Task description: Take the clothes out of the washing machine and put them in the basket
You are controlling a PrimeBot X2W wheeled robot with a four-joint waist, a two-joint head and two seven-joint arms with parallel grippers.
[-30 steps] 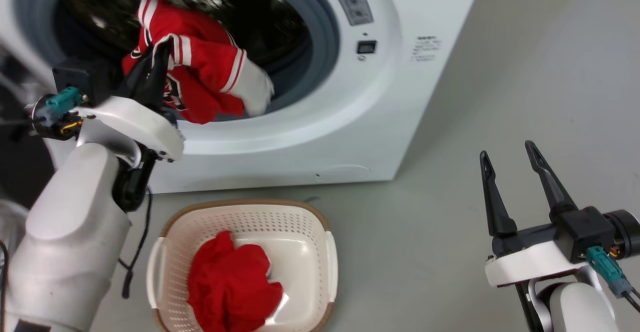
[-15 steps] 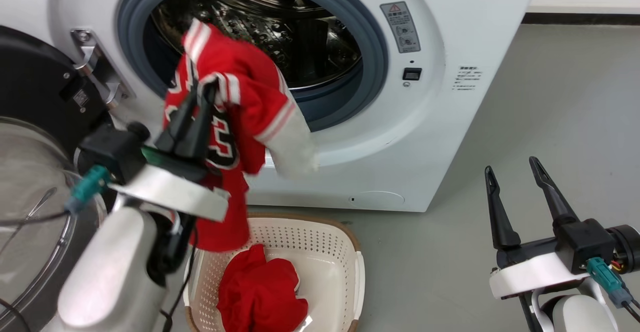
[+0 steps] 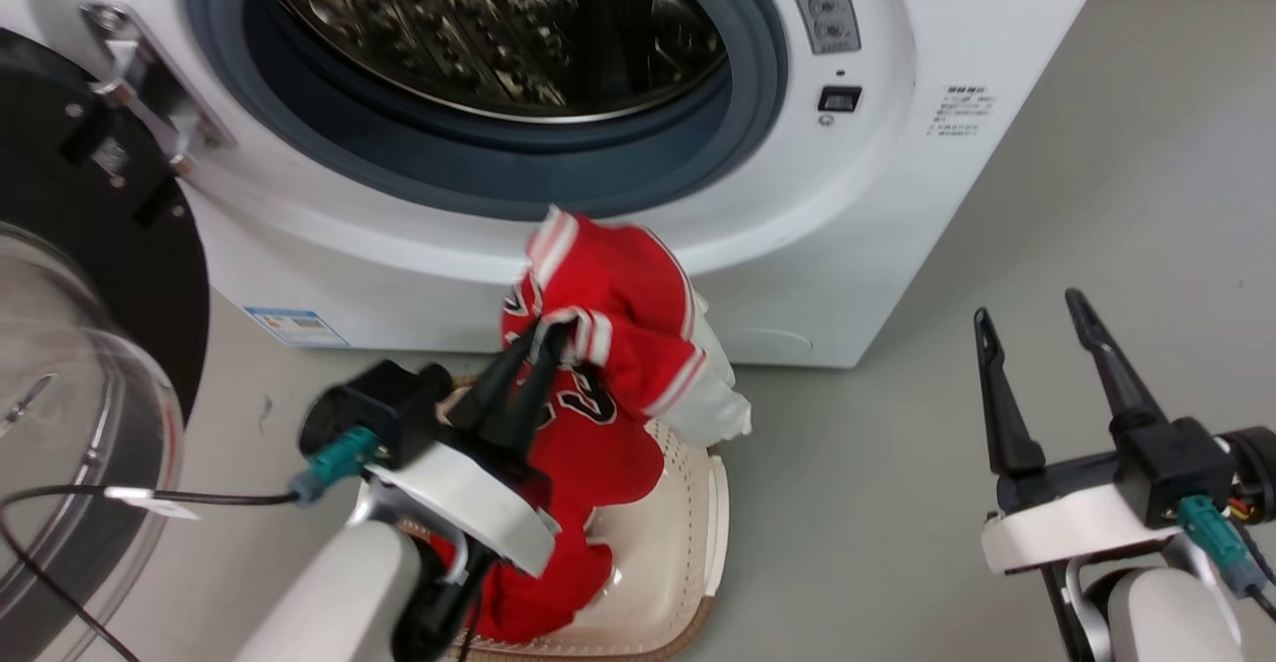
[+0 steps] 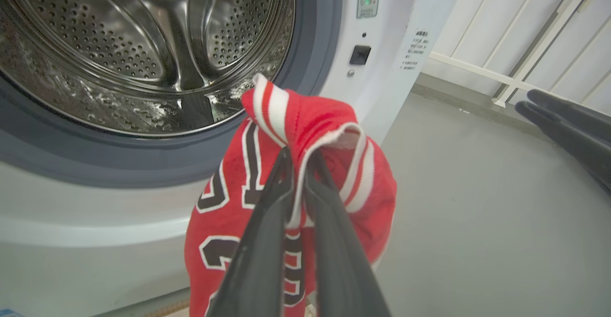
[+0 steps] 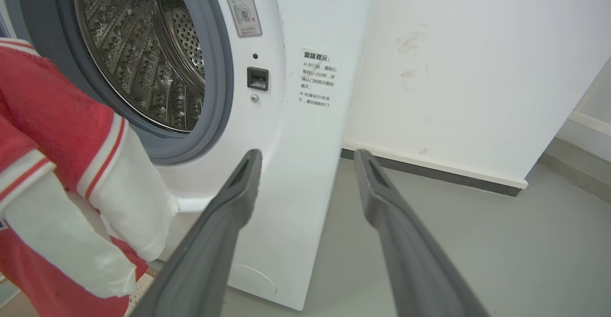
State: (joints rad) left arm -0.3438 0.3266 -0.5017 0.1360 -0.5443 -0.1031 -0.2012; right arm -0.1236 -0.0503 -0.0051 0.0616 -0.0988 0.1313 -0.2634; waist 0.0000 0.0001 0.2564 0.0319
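Note:
The washing machine [image 3: 897, 193] stands open, and the part of its steel drum [image 3: 478, 24] in sight holds no clothes. My left gripper [image 3: 543, 331] is shut on the red garment with white stripes [image 3: 618, 293], pinching a striped hem. This garment hangs in front of the machine, its lower part reaching into the basket [image 3: 688, 542]. More red cloth [image 3: 543, 597] lies in the basket below, partly hidden by my left arm. The left wrist view shows the left gripper [image 4: 300, 154] closed on the garment [image 4: 329, 126]. My right gripper [image 3: 1030, 305] is open and holds nothing, off to the right above the floor.
The machine's round glass door [image 3: 60, 363] is swung open at the left. A black cable [image 3: 90, 497] trails across it. Grey floor [image 3: 877, 502] lies between the basket and my right arm. In the right wrist view a white wall [image 5: 453, 68] stands behind the machine.
My left gripper has carried the striped garment out of the drum opening and down to the basket. The head camera has shifted. The right gripper has stayed open in place.

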